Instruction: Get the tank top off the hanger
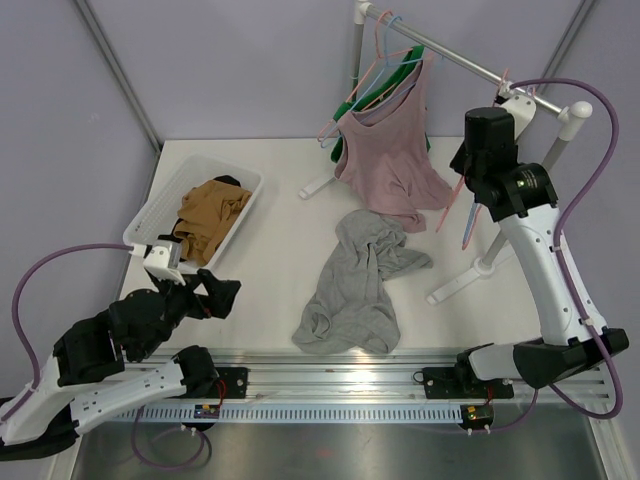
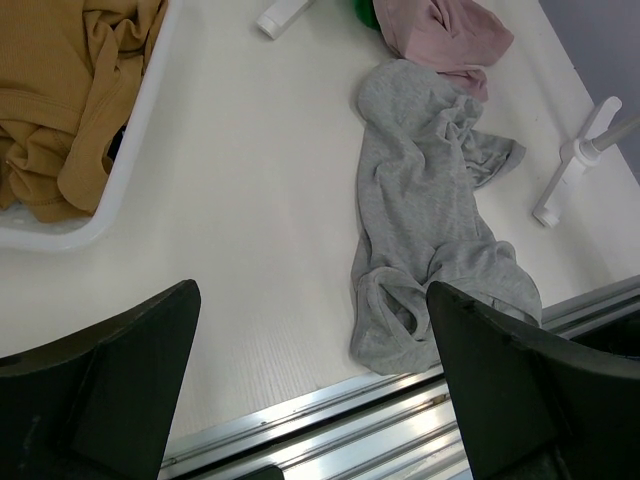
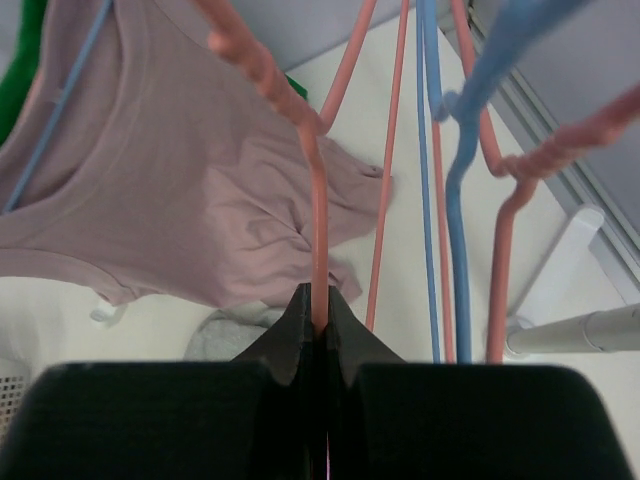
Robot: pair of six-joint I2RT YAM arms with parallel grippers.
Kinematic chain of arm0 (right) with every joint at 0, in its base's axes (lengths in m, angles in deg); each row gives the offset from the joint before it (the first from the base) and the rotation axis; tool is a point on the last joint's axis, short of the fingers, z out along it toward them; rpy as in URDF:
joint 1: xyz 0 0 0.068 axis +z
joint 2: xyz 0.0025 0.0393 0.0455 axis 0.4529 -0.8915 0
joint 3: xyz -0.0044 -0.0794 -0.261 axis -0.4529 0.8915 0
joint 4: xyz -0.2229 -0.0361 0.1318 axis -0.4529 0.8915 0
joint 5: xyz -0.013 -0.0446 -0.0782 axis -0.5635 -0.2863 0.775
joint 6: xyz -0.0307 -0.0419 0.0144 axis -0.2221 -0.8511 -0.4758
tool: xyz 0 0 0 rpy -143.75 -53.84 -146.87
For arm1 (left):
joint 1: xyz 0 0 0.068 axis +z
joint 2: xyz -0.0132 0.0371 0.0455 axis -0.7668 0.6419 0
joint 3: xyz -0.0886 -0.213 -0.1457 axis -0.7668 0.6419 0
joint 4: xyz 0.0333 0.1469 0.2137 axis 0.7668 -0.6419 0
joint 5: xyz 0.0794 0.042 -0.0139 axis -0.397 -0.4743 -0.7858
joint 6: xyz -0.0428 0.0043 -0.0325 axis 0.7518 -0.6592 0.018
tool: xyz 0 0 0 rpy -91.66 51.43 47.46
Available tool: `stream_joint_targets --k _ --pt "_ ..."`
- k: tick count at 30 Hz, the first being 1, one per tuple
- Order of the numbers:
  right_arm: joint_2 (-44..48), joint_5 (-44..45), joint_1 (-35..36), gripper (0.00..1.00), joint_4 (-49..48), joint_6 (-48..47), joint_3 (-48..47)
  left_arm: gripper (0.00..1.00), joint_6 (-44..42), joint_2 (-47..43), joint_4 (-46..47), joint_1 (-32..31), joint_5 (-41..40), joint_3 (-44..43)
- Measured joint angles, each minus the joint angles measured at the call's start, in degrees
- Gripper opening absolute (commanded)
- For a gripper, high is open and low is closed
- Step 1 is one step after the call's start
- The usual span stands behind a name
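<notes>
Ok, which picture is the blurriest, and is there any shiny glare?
Right wrist view: the right gripper and the pink hanger it pinches look soft, the tank top behind sharper. Left wrist view: blurry dark fingers, crisp grey shirt. Top view: sharp, light glinting off the metal rail.

Pink tank top [image 1: 392,160] on hanger [image 3: 60,98]

On my feed the tank top [image 1: 390,160] hanging on the rack [image 1: 470,62] reads as thin, matt pink knit. The rack's bar looks like shiny metal, and the pink hanger [image 3: 318,200] on it is ridged plastic. Below the rack, the gray garment [image 1: 355,285] is soft matt jersey on a matt, faintly grained table [image 1: 270,250].
</notes>
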Motion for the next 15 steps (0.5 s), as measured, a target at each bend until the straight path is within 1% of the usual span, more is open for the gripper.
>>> stream_joint_targets --k 3,7,8,9,10,12,13,15 --pt "1.4 0.2 -0.7 0.0 -0.2 0.2 4.0 0.99 0.0 -0.4 0.0 0.0 0.0 0.0" --pt "3.7 1.1 -0.7 0.0 -1.3 0.3 6.2 0.99 0.0 -0.5 0.0 0.0 0.0 0.0" --pt "4.4 1.1 -0.7 0.02 -1.4 0.3 6.6 0.99 0.0 -0.4 0.0 0.0 0.0 0.0" --pt "5.0 1.1 -0.7 0.06 -1.4 0.3 6.8 0.99 0.0 -0.4 0.0 0.0 0.0 0.0" --pt "5.7 1.0 -0.7 0.16 -1.4 0.3 7.0 0.99 0.0 -0.3 0.0 0.0 0.0 0.0" --pt "6.8 0.9 -0.7 0.25 -1.4 0.4 7.2 0.99 0.0 -0.2 0.0 0.0 0.0 0.0" --pt "7.3 0.7 -0.7 0.32 -1.6 0.2 7.3 0.99 0.0 0.0 0.0 0.0 0.0 0.0" --pt "8.4 0.3 -0.7 0.41 -1.8 0.0 7.7 0.99 0.0 0.3 0.0 0.0 0.0 0.0"
